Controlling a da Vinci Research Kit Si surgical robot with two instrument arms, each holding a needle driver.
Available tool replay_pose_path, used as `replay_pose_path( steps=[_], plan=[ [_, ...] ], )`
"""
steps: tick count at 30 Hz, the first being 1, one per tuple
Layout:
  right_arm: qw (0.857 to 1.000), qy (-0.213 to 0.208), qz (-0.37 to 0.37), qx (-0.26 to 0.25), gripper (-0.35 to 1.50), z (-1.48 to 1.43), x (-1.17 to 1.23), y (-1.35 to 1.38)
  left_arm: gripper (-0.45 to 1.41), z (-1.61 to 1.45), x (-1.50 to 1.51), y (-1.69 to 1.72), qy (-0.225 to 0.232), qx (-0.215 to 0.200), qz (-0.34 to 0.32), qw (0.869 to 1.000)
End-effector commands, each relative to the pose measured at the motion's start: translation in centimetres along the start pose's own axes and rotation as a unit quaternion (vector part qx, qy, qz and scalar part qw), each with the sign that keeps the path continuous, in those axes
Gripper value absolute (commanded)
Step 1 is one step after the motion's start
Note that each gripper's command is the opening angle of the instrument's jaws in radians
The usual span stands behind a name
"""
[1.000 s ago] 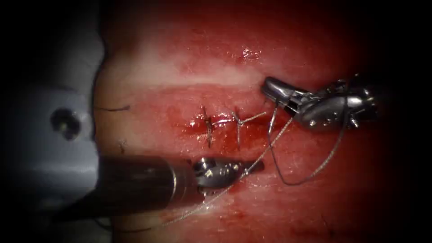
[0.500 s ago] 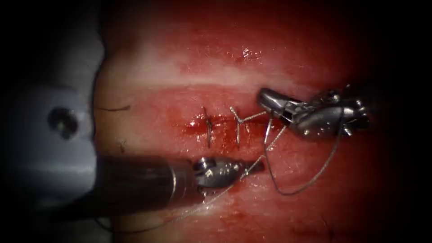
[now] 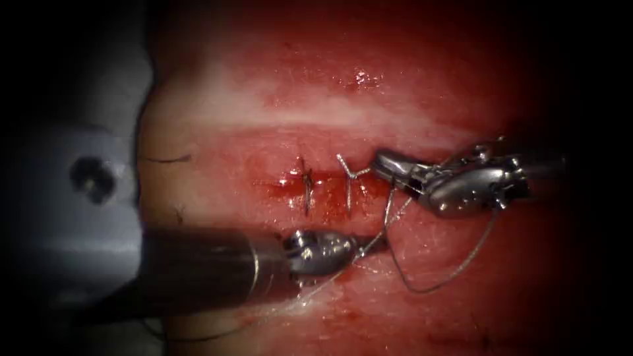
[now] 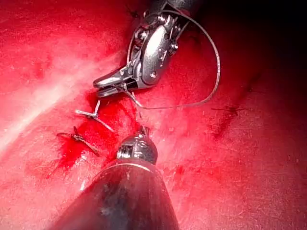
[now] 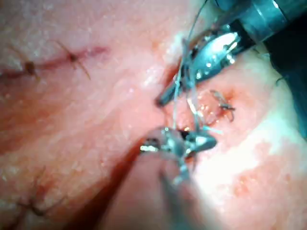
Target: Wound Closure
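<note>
Standing across the cut (image 3: 328,179) in the tissue (image 3: 264,99), two stitches (image 3: 306,188) are seen already tied, the right-hand one with short ends splayed toward the right. Red fluid (image 3: 285,186) is pooled around them. By this showing the closure is judged well advanced, with a knot apparently unfinished and loose thread (image 3: 455,270) not yet trimmed.

The left tool (image 3: 373,243) is seen on the near side of the cut, its jaws together and, as far as can be judged, clamped on the strand that trails away to the near left. The right tool (image 3: 384,162) is held at the right end of the cut, just beside the second stitch's ends, its jaws slightly apart in the left wrist view and a strand running from them toward the left tool. A wide loop of thread is draped from its wrist toward the near side. The needle cannot be made out.

Open tissue is left far of the cut and near right; to the left, room is bounded by the tissue's edge (image 3: 141,165) and a grey fixture (image 3: 79,211).
</note>
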Motion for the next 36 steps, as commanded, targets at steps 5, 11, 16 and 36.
replay_pose_path(
  steps=[5, 11, 16, 36],
  plan=[
    [0.999, 0.006, 0.041, -0.002, -0.35, -0.02, 0.02, 0.14, 0.04, -0.21, 0.2, -0.07, 0.044, 0.039, -0.018, 0.998],
    [0.997, 0.01, 0.071, 0.001, -0.35, 0.0, -0.01, 0.17, 0.04, -0.4, 0.34, -0.18, 0.072, 0.077, -0.023, 0.994],
    [0.996, 0.011, 0.083, 0.002, -0.35, 0.0, -0.03, 0.18, 0.04, -0.29, 0.31, -0.19, 0.07, 0.086, -0.025, 0.993],
    [0.991, 0.043, 0.122, 0.042, -0.35, 0.06, -0.08, 0.33, 0.02, 0.22, -0.1, -0.34, 0.058, 0.089, -0.008, 0.994]
  ],
)
